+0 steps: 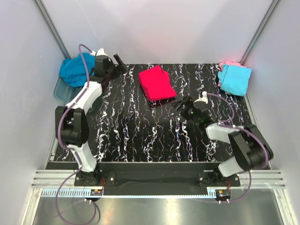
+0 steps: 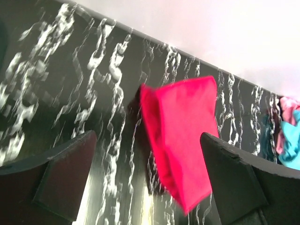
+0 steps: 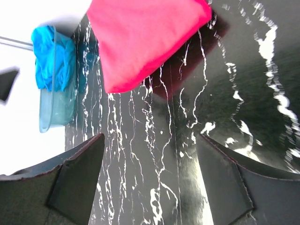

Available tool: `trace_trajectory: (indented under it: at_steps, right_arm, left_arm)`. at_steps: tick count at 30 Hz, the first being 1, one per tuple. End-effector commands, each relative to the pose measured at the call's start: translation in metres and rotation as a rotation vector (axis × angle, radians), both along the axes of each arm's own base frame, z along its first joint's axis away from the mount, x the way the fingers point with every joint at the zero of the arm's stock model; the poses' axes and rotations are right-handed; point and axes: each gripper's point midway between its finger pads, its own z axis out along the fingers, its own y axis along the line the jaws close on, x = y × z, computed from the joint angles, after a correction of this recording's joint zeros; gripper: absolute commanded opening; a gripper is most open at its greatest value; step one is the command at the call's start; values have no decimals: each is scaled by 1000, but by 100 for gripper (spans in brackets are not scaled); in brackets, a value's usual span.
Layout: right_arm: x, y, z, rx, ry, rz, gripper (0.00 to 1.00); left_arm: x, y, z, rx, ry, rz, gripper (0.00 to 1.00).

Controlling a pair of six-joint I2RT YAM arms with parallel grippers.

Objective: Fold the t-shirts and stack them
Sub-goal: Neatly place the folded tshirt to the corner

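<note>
A black, white-veined table top (image 1: 140,136) fills the middle of the top view, and all the cloth is found along its far edge.

At the upper left of that view a clear bluish tub (image 1: 60,91) is seen at the table's corner, with the teal-blue t-shirt (image 1: 74,70) bunched in it, unfolded. It is judged to be the work not yet done.

At upper centre the pink-red t-shirt (image 1: 157,83) is laid flat on the table as a compact rectangle, its folding judged complete. It lies alone, well apart from the other shirts, so stacking is not yet done.

At the upper right the light cyan t-shirt (image 1: 234,79) is laid over the pale pink t-shirt (image 1: 228,64), of which only a strip shows at the far edge. This is taken to be the stack begun; how neatly either is folded cannot be told.

The left gripper (image 1: 119,63) is held between tub and pink-red shirt, jaws spread wide, nothing between them. The right gripper (image 1: 182,106) is held just below and right of that shirt, jaws likewise parted and empty.

Roughly, two shirts are stacked, one awaits stacking, and one awaits folding.
</note>
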Motion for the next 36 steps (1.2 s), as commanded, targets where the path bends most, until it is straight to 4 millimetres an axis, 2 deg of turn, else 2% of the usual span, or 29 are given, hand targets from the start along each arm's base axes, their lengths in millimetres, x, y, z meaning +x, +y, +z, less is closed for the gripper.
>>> trace_trajectory:
  at_steps: [1,2,3,4,5,6,7,8,9,10,11,12,14,17,18,19,22,23,24,25,27,29,30,31,32,33,34,35,36]
  right_arm:
    - [20,27,7,117,-12,47,86]
    - [24,30,3,135,0,50,85]
    - [31,36,7,175,5,50,84]
    - [36,42,-5,189,25,58,84]
    - [40,44,-10,198,38,57,83]
    - [48,48,-7,222,37,54,83]
    - [53,50,-20,221,60,44,83]
    - [57,52,-22,226,66,40,83]
    - [64,55,-27,239,79,33,83]
    - [67,57,-28,247,83,31,82]
    - [70,60,-30,250,86,27,82]
    - [76,63,-32,255,90,23,82]
    - [80,69,-39,243,104,10,82]
    - [91,80,-50,246,125,-4,82]
    - [99,87,-45,267,118,-4,82]
    - [101,89,-58,263,140,-13,82]
    - [114,104,-69,266,162,-18,82]
    - [118,107,-72,263,168,-18,82]
    - [126,114,-65,277,155,-18,81]
    - [128,113,-79,261,182,-32,80]
    - [134,115,-79,256,181,-36,77]
    - [134,109,-83,229,191,-65,66]
    - [130,105,-80,223,196,-71,56]
    - [127,98,-85,202,217,-97,32]
    - [123,93,-87,188,230,-109,22]
    - [115,84,-82,169,233,-119,15]
    - [101,69,-98,118,274,-153,6]
    - [105,63,-85,121,256,-174,3]
    - [93,46,-82,85,260,-209,1]
  left_arm:
    - [-39,6,2,-52,-18,68,99]
    - [-52,3,29,-77,-88,58,99]
    - [-63,1,27,-82,-83,56,99]
    - [-77,-6,18,-80,-76,41,99]
    - [-92,-8,37,-92,-120,34,99]
    - [-106,-8,22,-88,-93,40,99]
    - [-117,-15,25,-93,-105,22,99]
    - [-131,-16,44,-106,-153,16,99]
    - [-142,-13,33,-91,-139,23,99]
    - [-152,-16,35,-98,-146,12,99]
    - [-165,-15,51,-116,-187,4,99]
    - [-174,-15,45,-111,-178,1,99]
    - [-193,-13,57,-125,-213,-7,99]
    - [-214,-16,57,-116,-213,-32,99]
    - [-219,-17,53,-107,-205,-37,99]
    - [-226,-23,50,-104,-199,-57,99]
    - [-242,-25,39,-85,-181,-76,99]
    - [-247,-24,36,-81,-175,-81,99]
    - [-250,-22,29,-69,-163,-77,99]
    - [-254,-22,26,-66,-161,-79,99]
    - [-261,-14,24,-50,-172,-68,99]
    - [-267,-7,26,-35,-184,-51,99]
    - [-267,-3,29,-22,-195,-45,99]
    - [-270,-2,31,-17,-201,-44,99]
    - [-270,-1,33,-13,-207,-41,99]
    - [-269,0,34,-9,-211,-41,99]
    - [-269,0,35,-4,-210,-43,99]
    - [-269,0,35,-3,-209,-43,99]
    - [-268,0,36,-3,-209,-41,99]
